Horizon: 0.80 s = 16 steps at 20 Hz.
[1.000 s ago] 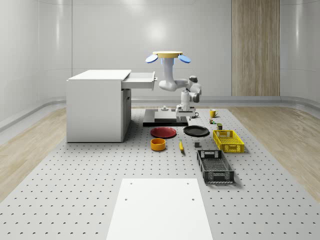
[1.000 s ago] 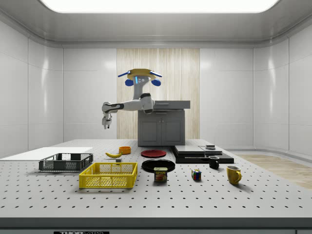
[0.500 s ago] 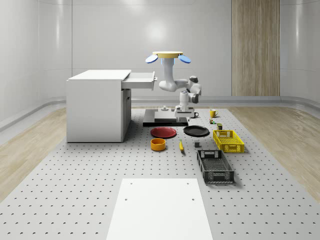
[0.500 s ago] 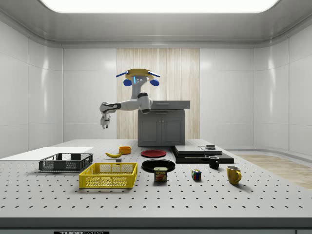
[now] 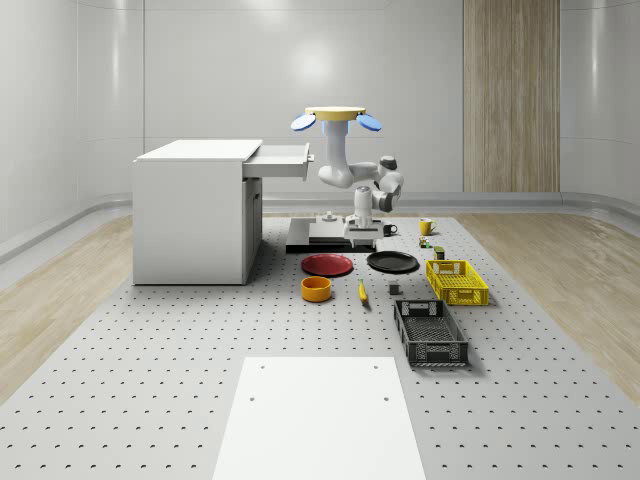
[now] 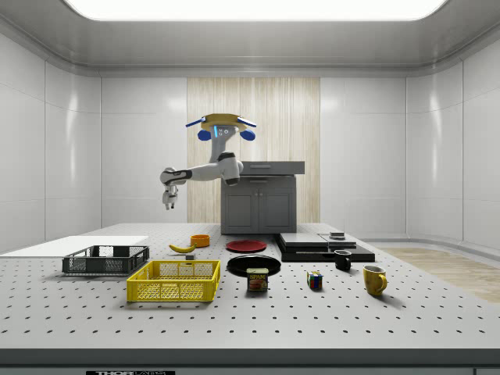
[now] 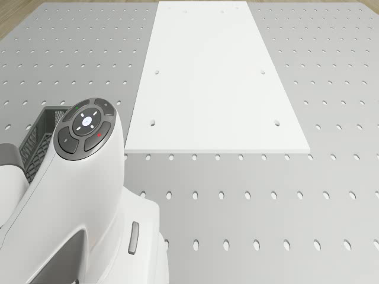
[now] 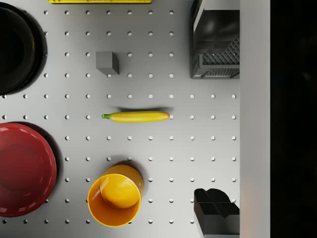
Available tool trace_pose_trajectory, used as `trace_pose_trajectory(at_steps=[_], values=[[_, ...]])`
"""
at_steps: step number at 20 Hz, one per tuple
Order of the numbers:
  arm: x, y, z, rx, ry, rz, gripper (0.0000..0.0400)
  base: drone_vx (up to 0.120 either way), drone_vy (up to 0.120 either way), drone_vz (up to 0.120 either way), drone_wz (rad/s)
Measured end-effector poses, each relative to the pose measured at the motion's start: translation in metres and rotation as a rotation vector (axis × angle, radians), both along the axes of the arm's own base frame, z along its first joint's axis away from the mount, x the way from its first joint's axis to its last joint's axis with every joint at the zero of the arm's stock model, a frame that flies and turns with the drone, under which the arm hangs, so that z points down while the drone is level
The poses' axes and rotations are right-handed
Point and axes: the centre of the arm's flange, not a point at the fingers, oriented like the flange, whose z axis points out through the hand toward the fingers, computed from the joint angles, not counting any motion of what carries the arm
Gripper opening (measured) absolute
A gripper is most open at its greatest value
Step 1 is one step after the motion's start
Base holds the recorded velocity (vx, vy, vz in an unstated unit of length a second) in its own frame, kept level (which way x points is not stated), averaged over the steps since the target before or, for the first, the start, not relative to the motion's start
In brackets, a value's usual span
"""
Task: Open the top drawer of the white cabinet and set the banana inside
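The banana (image 8: 137, 116) lies flat on the perforated table (image 5: 150, 350), alone, touching nothing. In the wrist view its long axis runs across the picture, with the green stem at one end. Around it stand an orange bowl (image 8: 115, 197), a red plate (image 8: 25, 168), a black plate (image 8: 17, 47), a small grey cube (image 8: 107, 62) and a black crate (image 8: 218, 47), all apart from the banana. In the whole-scene view the banana (image 5: 362, 291) is just right of the orange bowl and in front of the two plates.

The gripper (image 6: 168, 202) hangs high in the air at the end of the stretched arm and points down. Since the wrist camera looks along it and the banana sits near the middle of that picture, I judge that the banana is almost straight below the gripper, but well apart in height. Two dark fingertips show at the edge of the wrist view; the fingers are wide apart.

The drone (image 5: 335, 115) hovers beside the white cabinet (image 5: 195, 210), close to the top drawer (image 5: 283, 160), which is already pulled out. So the opening step looks done and the picking step is in hand. The next move probably needs a descent, with the fingers closing across the banana's thin width and not along its length.
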Motion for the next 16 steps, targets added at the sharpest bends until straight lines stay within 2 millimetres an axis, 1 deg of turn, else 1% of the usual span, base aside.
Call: trace_pose_trajectory(at_steps=[1,4,6,8,10,16], values=[[0.0,0.0006,0.0,0.0,0.0,0.0,0.04,0.0,0.0,-0.12,0.0],[0.0,0.0017,0.0,0.0,0.0,0.0,0.04,-0.107,0.0,-0.12,0.0],[0.0,0.0021,0.0,0.0,0.0,0.0,0.04,0.0,0.0,-0.12,0.0],[0.0,0.0023,0.0,0.0,0.0,0.0,0.04,-0.1,0.0,-0.12,0.0],[0.0,0.0025,0.0,0.0,0.0,0.0,0.04,-0.02,0.0,-0.1,0.0],[0.0,0.0027,0.0,0.0,0.0,0.0,0.04,0.0,0.0,0.0,0.0]])
